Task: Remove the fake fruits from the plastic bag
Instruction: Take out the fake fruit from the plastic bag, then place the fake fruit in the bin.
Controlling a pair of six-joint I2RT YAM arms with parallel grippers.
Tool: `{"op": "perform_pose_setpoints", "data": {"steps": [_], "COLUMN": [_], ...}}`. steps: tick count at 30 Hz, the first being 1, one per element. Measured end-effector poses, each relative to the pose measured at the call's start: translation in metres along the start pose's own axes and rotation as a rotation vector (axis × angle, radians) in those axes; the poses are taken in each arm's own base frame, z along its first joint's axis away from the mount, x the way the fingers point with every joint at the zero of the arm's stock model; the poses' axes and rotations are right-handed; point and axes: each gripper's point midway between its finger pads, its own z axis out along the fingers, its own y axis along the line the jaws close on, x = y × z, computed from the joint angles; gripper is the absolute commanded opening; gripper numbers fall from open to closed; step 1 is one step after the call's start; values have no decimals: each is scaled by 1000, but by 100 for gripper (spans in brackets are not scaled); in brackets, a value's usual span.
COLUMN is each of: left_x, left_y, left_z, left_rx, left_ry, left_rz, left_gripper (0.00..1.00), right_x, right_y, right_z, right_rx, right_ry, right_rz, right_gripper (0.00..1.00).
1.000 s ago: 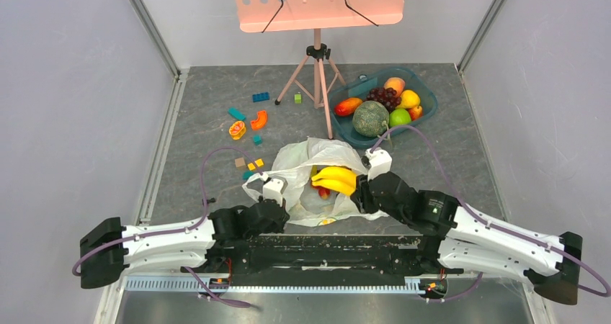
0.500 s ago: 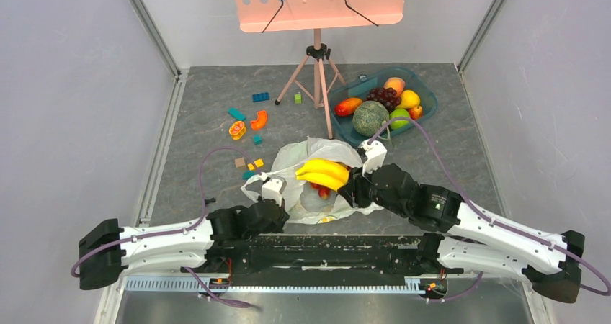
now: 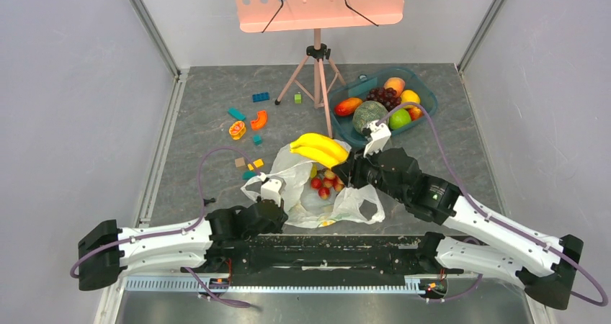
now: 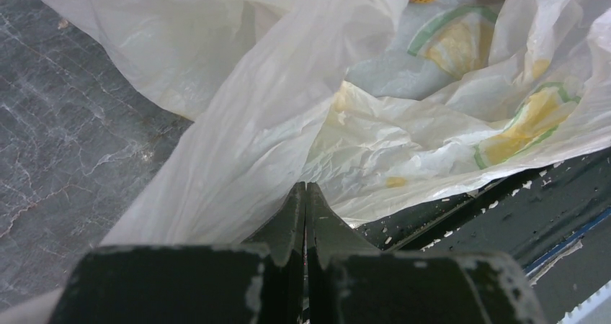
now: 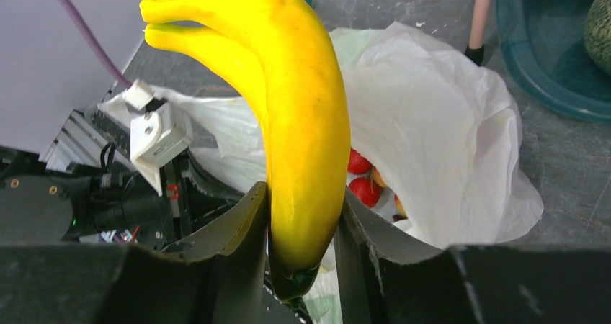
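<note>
I see a grey stone-look surface [image 3: 194,137] with pale grey walls on three sides. A pink music stand [image 3: 317,3] stands at the back on three thin legs. A blue-green tray [image 3: 351,92] of fruit sits at the back right, and little blocks [image 3: 248,119] lie at the back left. The plastic bag [image 3: 292,167] lies in the middle, close to me, and its near edge lies just short of the black rail where the arms are bolted. Bare grey surface shows to the left and the right of the bag. My left pincer [image 4: 305,194] is squeezed all the way together on a fold of the bag at its near left side. My right pincer [image 5: 302,223] is clamped on the stem end of the banana bunch [image 3: 317,148], which is up over the far edge of the bag. The banana's long way runs from the pincer out to the left, with its tips pointing left. The red-pink balls [image 3: 324,184] lie inside the open bag, just on the near side of the banana.
</note>
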Motion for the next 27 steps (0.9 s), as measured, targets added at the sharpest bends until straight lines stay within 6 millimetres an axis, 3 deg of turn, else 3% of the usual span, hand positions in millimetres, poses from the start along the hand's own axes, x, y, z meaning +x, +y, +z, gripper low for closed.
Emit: {"op": "perform_pose_setpoints", "data": {"steps": [9,18,27], "left_x": [-3,-2,-2], "left_y": [0,0,0], "left_z": [-3,-2,-3], "left_rx": [5,3,5], "left_ry": [-10,-7,-10], "left_rz": [-11,-10,-11], "left_gripper": [2,2,2], "right_x": [-24,-62,-76], "right_y": [-27,-96,-167], "right_z": [16,23,40], "right_rx": [83,268,456], "right_ry": [-63,-126,-48], "right_rz": [21,38,-39], "right_gripper": [12,12,11]}}
